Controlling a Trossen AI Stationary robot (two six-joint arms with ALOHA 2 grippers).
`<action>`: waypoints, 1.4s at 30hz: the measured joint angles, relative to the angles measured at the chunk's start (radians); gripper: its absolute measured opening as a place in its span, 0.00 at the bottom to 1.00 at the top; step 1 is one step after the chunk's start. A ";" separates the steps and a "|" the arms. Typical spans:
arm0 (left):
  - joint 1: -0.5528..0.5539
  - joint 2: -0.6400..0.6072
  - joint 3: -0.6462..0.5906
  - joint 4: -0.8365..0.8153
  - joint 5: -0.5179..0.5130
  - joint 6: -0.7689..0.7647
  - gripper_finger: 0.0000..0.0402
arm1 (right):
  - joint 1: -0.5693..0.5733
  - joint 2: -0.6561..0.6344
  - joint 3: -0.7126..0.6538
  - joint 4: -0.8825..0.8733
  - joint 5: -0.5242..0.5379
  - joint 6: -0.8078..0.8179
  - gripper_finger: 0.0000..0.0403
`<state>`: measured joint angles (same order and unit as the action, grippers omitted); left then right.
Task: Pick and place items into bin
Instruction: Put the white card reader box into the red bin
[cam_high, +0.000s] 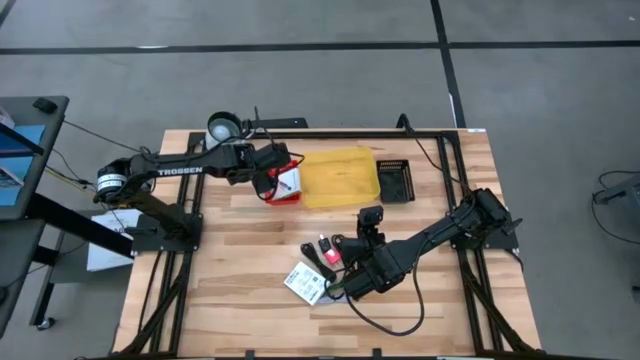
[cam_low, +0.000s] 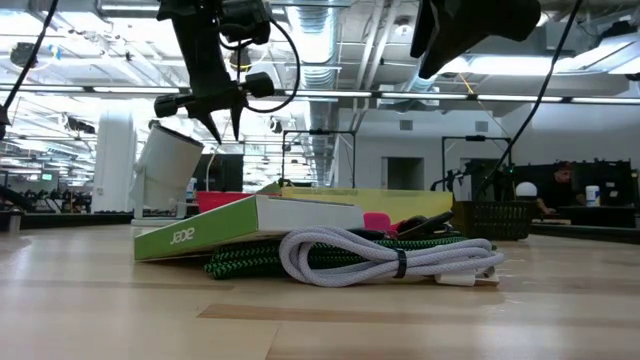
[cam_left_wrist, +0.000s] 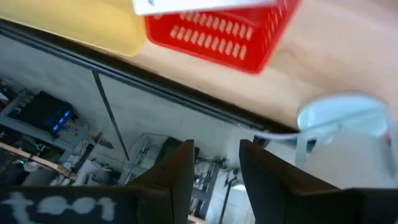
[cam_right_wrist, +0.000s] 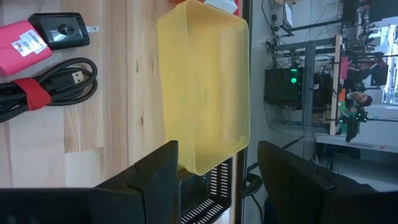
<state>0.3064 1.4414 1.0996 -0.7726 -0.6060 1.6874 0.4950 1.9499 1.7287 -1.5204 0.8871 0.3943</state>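
**A:** So, claws?

**B:** Left gripper (cam_left_wrist: 216, 144) hangs up by the red basket (cam_high: 287, 186), fingers a bit apart, nothing btwn them. Right gripper (cam_right_wrist: 217, 146) is about half open, also empty, facing the yellow bin (cam_high: 340, 178).

**A:** Items?

**B:** Mostly on the table in front of the bin: white packet w/ green print (cam_high: 305, 283), pink packet (cam_right_wrist: 22, 45), black charger (cam_right_wrist: 59, 29), and a black cord (cam_right_wrist: 56, 81) w/ a red tie. One white packet (cam_high: 289, 181) sits in the red basket, not the yellow one.

**A:** Risks?

**B:** The pile's tight. The cord lies right against the pink packet, so a grab at one prob. drags the other. A flat packet could slip out of a wide pinch. Also the left arm is moving just beside the bin, so a right-arm drop there could clip it. White cup (cam_high: 222, 127) is near the left arm too, easy to knock over.
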 joint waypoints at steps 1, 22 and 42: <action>-0.003 0.000 0.000 0.003 0.019 -0.031 0.30 | 0.000 0.000 0.000 0.000 0.000 0.000 0.54; -0.144 0.000 0.000 -0.070 0.639 -0.656 0.30 | 0.063 -0.001 0.000 0.066 -0.185 0.080 0.54; -0.324 0.000 -0.059 -0.073 1.270 -1.235 0.30 | 0.189 0.000 0.000 0.191 -0.175 0.189 0.54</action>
<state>-0.0172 1.4410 1.0409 -0.8459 0.6637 0.4529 0.6843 1.9495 1.7287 -1.3294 0.7118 0.5830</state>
